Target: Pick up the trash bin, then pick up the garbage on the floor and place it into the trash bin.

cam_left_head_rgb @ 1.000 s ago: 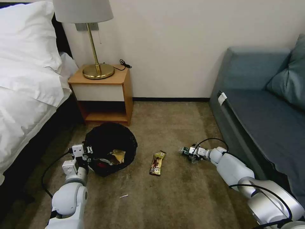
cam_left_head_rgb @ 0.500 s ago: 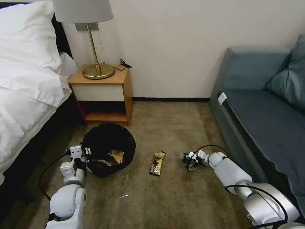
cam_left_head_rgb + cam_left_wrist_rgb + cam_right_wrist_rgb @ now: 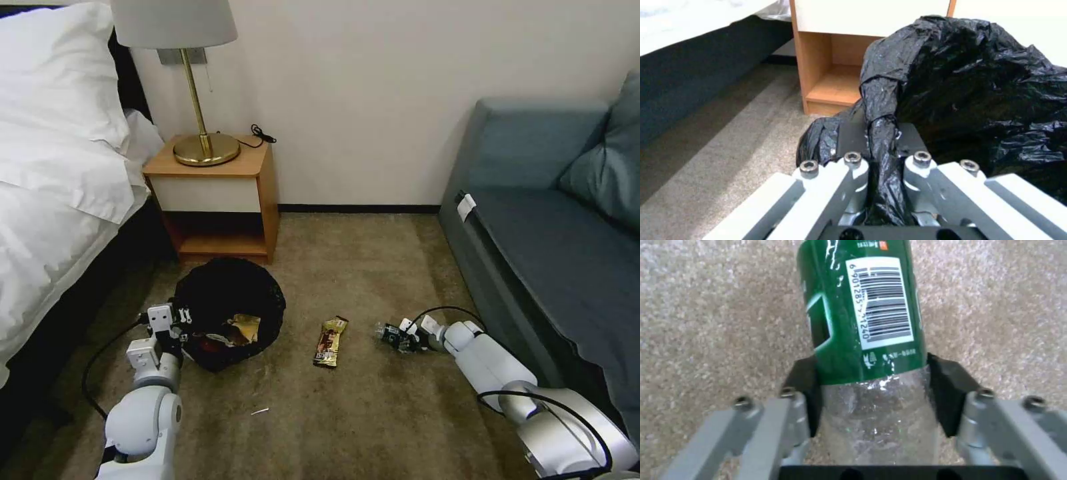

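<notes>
The trash bin sits at lower left of the head view, its black bag pinched in the closed left gripper. At centre lies the snack wrapper. Right of it, the right gripper straddles the bottle, pads touching; it seems mid-grasp, so lifting it binward comes next.

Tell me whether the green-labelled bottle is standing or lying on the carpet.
Lying on its side. The bottle stretches flat along the carpet, with the right hand closed around its clear end.

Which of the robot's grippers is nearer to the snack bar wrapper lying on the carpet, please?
Right. The right gripper, around the bottle, sits just beside the snack bar wrapper; the left gripper is farther, at the trash bin.
</notes>
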Robot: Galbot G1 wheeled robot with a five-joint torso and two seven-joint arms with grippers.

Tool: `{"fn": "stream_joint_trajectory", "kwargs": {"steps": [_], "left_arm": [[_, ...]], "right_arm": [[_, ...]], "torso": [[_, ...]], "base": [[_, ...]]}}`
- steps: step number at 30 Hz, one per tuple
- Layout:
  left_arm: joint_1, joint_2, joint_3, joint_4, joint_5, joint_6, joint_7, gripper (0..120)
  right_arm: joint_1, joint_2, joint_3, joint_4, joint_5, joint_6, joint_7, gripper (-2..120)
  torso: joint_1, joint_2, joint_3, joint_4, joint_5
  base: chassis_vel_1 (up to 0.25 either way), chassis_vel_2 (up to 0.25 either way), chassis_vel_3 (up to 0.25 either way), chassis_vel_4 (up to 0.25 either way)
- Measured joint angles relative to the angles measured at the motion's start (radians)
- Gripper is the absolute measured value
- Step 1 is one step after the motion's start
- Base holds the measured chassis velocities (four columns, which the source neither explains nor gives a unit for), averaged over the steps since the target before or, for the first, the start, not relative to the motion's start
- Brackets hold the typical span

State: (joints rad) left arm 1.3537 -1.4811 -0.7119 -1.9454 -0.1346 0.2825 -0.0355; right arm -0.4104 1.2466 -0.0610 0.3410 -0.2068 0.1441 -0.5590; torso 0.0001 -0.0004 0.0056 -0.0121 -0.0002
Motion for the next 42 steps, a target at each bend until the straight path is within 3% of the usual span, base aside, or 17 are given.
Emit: {"fn": "stream_joint_trajectory", "kwargs": {"steps": [2, 5, 14, 16, 22, 24, 28, 30, 36, 42], "left_arm": [[-0.002, 0.000, 0.001, 0.003, -0.002, 0.001, 0.000, 4], [-0.004, 0.000, 0.001, 0.008, -0.003, 0.001, -0.001, 4], [-0.012, 0.000, 0.008, 0.024, -0.007, 0.001, -0.001, 4], [-0.019, -0.002, 0.018, 0.034, -0.007, 0.002, -0.003, 4], [-0.033, -0.007, 0.035, 0.048, -0.009, 0.003, -0.008, 4], [-0.045, -0.008, 0.042, 0.056, -0.011, 0.004, -0.011, 4], [-0.053, -0.008, 0.044, 0.061, -0.013, 0.005, -0.015, 4], [-0.060, -0.012, 0.051, 0.064, -0.015, 0.007, -0.015, 4], [-0.063, -0.015, 0.063, 0.066, -0.013, 0.009, -0.018, 4], [-0.064, -0.019, 0.070, 0.066, -0.005, 0.009, -0.019, 4]], "right_arm": [[0.000, 0.002, 0.007, 0.005, 0.012, 0.005, 0.005, 35], [0.000, 0.002, 0.015, 0.019, 0.027, 0.016, 0.010, 29], [-0.035, 0.008, 0.066, 0.128, 0.122, 0.117, 0.092, 22], [-0.074, 0.002, 0.065, 0.260, 0.191, 0.137, 0.165, 22], [-0.120, -0.007, 0.034, 0.467, 0.256, 0.142, 0.280, 22], [-0.144, -0.008, -0.016, 0.612, 0.300, 0.145, 0.375, 22], [-0.159, -0.010, -0.058, 0.717, 0.332, 0.131, 0.438, 22], [-0.173, -0.007, -0.114, 0.878, 0.380, 0.103, 0.517, 22], [-0.177, 0.013, -0.190, 1.049, 0.436, 0.062, 0.614, 22], [-0.181, 0.033, -0.255, 1.119, 0.465, 0.039, 0.672, 22]], "torso": [[0.000, 0.000, 0.000, 0.0000, 0.0000], [0.000, 0.000, 0.000, 0.0000, 0.0000], [0.000, 0.000, 0.000, 0.0000, 0.0000], [0.000, 0.000, 0.000, 0.0001, 0.0000], [0.000, 0.000, 0.000, -0.0001, -0.0002], [0.000, 0.000, 0.000, 0.0004, -0.0003], [0.000, 0.000, 0.000, -0.0001, 0.0000], [0.000, 0.000, 0.000, 0.0001, -0.0003], [0.000, 0.000, 0.000, 0.0001, -0.0002], [0.000, 0.000, 0.000, 0.0001, -0.0002]], "base": [[0.000, 0.000, 0.000, 0.000], [0.000, 0.000, 0.000, 0.000], [0.000, 0.000, 0.000, 0.000], [0.000, 0.000, 0.000, 0.000], [0.000, 0.000, 0.000, 0.000], [0.000, 0.000, 0.000, 0.000], [0.000, 0.000, 0.000, 0.000], [0.000, 0.000, 0.000, 0.000], [0.000, 0.000, 0.000, 0.000], [0.000, 0.000, 0.000, 0.000]]}}
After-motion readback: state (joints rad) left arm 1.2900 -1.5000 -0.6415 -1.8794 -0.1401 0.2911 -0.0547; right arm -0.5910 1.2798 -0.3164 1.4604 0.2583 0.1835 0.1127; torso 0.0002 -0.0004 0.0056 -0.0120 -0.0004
